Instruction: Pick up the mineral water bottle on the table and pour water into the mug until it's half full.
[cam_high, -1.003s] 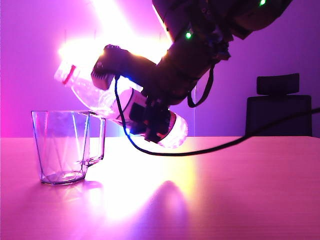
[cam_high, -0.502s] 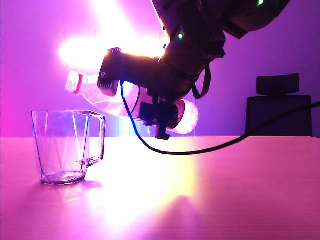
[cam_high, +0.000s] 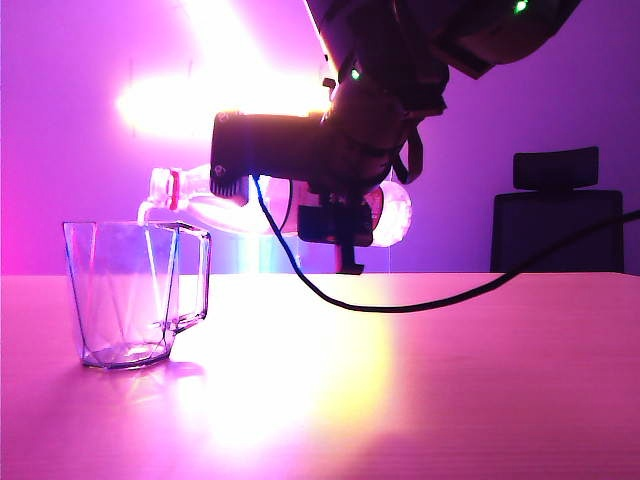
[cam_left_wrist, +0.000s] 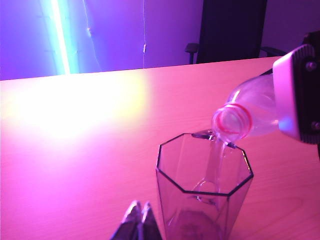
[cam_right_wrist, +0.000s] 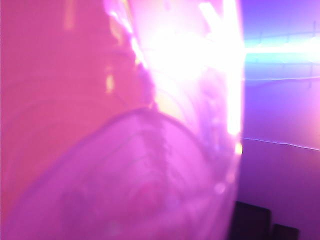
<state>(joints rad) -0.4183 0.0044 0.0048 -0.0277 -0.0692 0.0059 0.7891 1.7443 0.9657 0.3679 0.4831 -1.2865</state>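
Observation:
The mineral water bottle lies almost level in the air, its open red-ringed mouth over the mug's rim. My right gripper is shut on the bottle's labelled middle; in the right wrist view the bottle fills the picture and hides the fingers. A thin stream of water runs from the mouth into the clear faceted mug, which stands on the table with its handle towards the bottle. My left gripper is shut and empty, held level well above the table.
A black cable loops through the air from the right gripper and off the picture's right edge. A black chair stands behind the table's far edge at the right. A strong lamp glare washes out the wall behind the bottle.
The right wrist has rolled the bottle from neck-up tilted to nearly level. Its mouth has dropped to just above the mug's rim, and water now runs out.

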